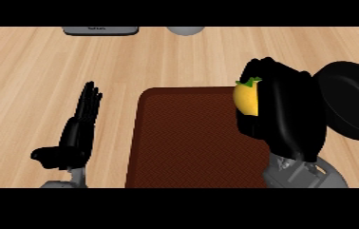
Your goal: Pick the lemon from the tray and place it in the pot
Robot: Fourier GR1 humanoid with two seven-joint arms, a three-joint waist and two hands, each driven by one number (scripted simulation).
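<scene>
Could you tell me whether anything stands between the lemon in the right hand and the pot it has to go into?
Nothing visible does. The right hand is curled round the lemon at the brown tray's right side, and the black pot lies directly to its right; only the hand itself lies between them. The left hand rests open, far left.

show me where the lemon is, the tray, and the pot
lemon (245, 99), head view: on its yellow skin, left of the right robot hand's fingers.
tray (189, 142), head view: on its bare brown surface.
pot (344, 100), head view: on its black side, right of the hand.
</scene>
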